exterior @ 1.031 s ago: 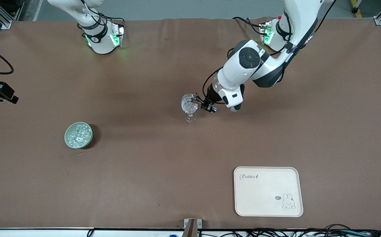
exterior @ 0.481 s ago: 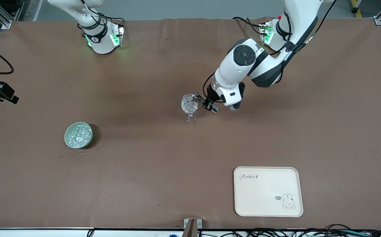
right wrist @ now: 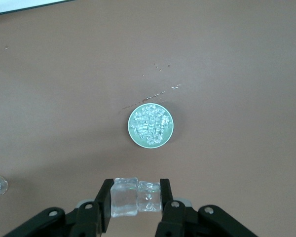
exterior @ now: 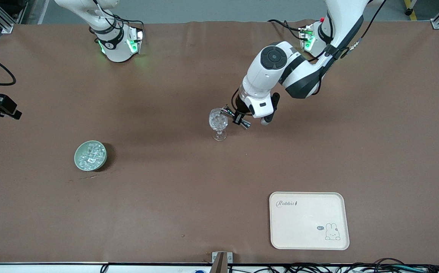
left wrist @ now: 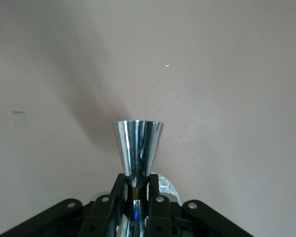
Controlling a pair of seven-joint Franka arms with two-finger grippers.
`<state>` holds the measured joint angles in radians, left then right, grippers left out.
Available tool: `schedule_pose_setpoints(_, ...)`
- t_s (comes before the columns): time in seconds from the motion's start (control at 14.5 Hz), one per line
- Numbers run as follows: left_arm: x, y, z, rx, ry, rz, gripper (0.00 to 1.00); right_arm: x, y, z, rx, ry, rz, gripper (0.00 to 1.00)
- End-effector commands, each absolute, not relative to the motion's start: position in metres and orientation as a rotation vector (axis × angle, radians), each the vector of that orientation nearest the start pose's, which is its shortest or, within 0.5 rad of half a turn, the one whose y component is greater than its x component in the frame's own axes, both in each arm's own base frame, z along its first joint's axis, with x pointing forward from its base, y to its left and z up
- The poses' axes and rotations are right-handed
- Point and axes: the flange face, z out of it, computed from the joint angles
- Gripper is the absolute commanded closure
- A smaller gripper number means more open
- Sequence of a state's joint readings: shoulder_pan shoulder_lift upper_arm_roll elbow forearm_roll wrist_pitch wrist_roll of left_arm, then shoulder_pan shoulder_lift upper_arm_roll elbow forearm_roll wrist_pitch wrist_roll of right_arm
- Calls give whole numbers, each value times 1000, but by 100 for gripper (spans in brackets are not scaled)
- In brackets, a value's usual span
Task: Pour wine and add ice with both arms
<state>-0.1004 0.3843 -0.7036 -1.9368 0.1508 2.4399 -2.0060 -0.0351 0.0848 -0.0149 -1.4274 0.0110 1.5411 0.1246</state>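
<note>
The ice (right wrist: 149, 125) is showing as a heap of small clear, glittering chunks filling a pale green bowl (exterior: 90, 155) that is sitting on the brown counter (exterior: 166, 197) toward the right arm's end. More of the same glassy chunks are lying in the bowl of a stemmed glass (exterior: 218, 123), which is standing upright near the middle of the counter.

The right gripper (right wrist: 136, 197) is hanging high over the counter near the green bowl, its black fingers (right wrist: 105, 200) clamped on two clear ice cubes (right wrist: 136, 197) sitting side by side between them.

The left gripper (exterior: 238, 117) is hovering just beside the glass's rim, toward the left arm's end. In the left wrist view its fingers (left wrist: 119, 190) are pinching the narrow waist of a shiny metal jigger (left wrist: 137, 148), whose flared cup is pointing away from the wrist.

A cream tray (exterior: 309, 220) with a rabbit drawing is lying flat, nearer to the front camera than the glass and toward the left arm's end, well apart from the bowl.
</note>
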Motion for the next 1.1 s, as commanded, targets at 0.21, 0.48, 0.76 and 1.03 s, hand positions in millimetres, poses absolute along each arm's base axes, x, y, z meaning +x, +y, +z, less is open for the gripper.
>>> schedule_pose_setpoints(0.21,466,-433,370,-2760,-1967,238,100,573,-27,642,-3101,260,-51,100)
schedule_pose_setpoints(0.48,485,-417,381,-2739,-2055,436,100,574,-27,641,-3102,260,-46,100)
schedule_pose_setpoints(0.76,505,-379,399,-2735,-2123,634,100,574,-27,641,-3102,260,-46,100)
schedule_pose_setpoints(1.03,531,-324,406,-2706,-2163,824,100,573,-2,642,-3103,227,-38,99)
